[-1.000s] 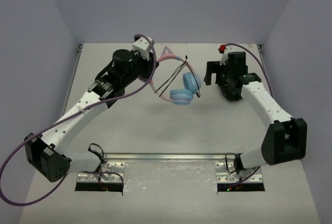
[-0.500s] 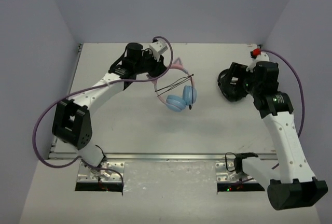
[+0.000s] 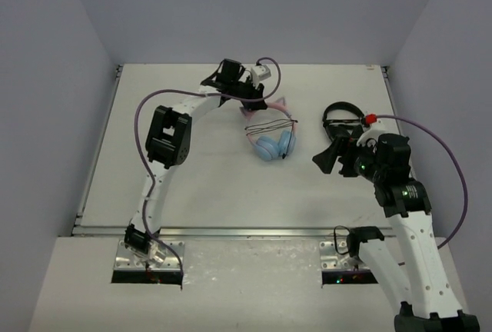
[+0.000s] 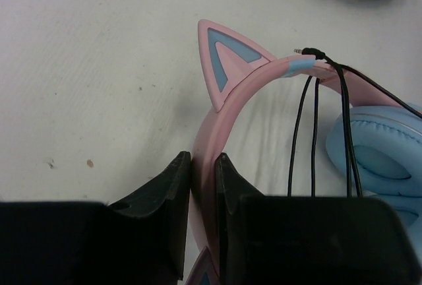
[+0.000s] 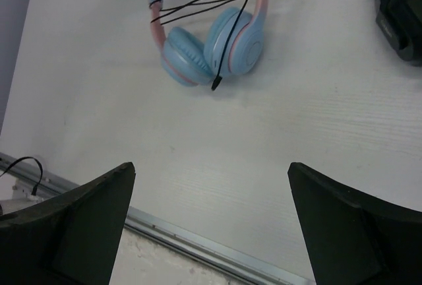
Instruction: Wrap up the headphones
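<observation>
The headphones [image 3: 274,146] lie at the table's middle back, with a pink cat-ear headband [image 4: 227,110] and light blue earcups [image 5: 211,49]. The thin black cable [image 5: 201,0] runs in loops across the headband, and its plug end hangs by the earcups. My left gripper [image 3: 252,100] is shut on the pink headband; in the left wrist view [image 4: 203,166] both jaws press its sides. My right gripper [image 3: 327,159] is open and empty, near and to the right of the headphones. In the right wrist view [image 5: 210,169] it is held above bare table.
All-black headphones [image 3: 342,117] lie at the back right, just beyond my right gripper, and also show in the right wrist view [image 5: 399,1]. A metal rail [image 3: 246,232] runs along the table's near edge. Grey walls close the back and sides.
My left arm swung right and carried the pink headphones rightward. My right gripper drew back toward the near side, off the all-black headphones.
</observation>
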`<state>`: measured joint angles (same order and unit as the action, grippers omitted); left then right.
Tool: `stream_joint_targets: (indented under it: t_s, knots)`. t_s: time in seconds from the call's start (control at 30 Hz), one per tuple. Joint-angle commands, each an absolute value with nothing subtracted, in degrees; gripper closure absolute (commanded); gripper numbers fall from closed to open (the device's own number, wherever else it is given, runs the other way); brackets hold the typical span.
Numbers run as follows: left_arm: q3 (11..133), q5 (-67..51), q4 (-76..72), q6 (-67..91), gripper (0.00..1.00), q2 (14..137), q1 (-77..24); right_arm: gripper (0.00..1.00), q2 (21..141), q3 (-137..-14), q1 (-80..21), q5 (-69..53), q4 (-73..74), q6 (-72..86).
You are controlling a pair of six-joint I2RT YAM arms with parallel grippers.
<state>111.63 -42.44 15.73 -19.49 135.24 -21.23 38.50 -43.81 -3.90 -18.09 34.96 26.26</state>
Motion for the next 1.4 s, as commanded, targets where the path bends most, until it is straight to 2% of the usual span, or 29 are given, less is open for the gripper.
stream_joint_targets:
  t_s: [0.0,0.2,0.53,0.57,0.67,0.77,0.83,1.03,1.13,1.2,1.33,1.37]
  knots:
    - [122.7,-47.7,16.2,-19.1,0.99,141.0,-20.8,0.01,36.7,-40.9,-4.0,-23.1,32.1,27.3]
    - [135.5,-47.4,15.8,-18.0,0.97,151.3,-22.1,0.01,34.2,-38.8,-4.0,-26.7,31.7,27.9]
    - [138.9,-40.0,11.3,-25.6,0.93,156.0,-29.4,0.01,29.7,-37.0,-4.0,-29.5,32.5,28.1]
    - [138.8,-38.7,10.3,-25.8,0.87,156.0,-29.4,0.01,29.5,-36.8,-4.0,-29.9,32.3,28.5]
    - [139.0,-37.3,9.2,-26.6,0.81,156.1,-29.4,0.01,29.0,-36.1,-4.0,-31.0,31.7,28.9]
    - [139.4,-35.6,9.1,-27.2,0.63,156.2,-29.3,0.01,28.9,-35.9,-4.0,-31.6,31.2,29.1]
    - [139.2,-32.8,8.9,-27.5,0.56,155.7,-29.2,0.01,29.3,-35.9,-4.0,-32.6,30.9,28.7]
    - [137.4,-24.3,4.4,-24.9,0.38,151.3,-29.1,0.01,29.7,-35.8,-4.0,-32.6,31.0,27.9]
    - [132.5,-22.4,1.7,-21.1,0.32,144.6,-29.0,0.01,29.4,-35.1,-4.0,-31.6,29.9,28.0]
    - [127.1,-20.9,-2.9,-18.9,0.00,138.2,-29.0,0.01,29.9,-35.4,-4.0,-31.6,29.6,27.9]
    - [124.9,-10.8,-2.5,-11.8,0.00,130.7,-28.6,0.01,31.7,-38.0,-4.0,-29.2,31.5,25.4]
    - [124.0,-4.0,-1.2,-9.6,0.00,128.8,-28.4,0.01,32.1,-38.6,-4.0,-28.0,32.0,25.1]
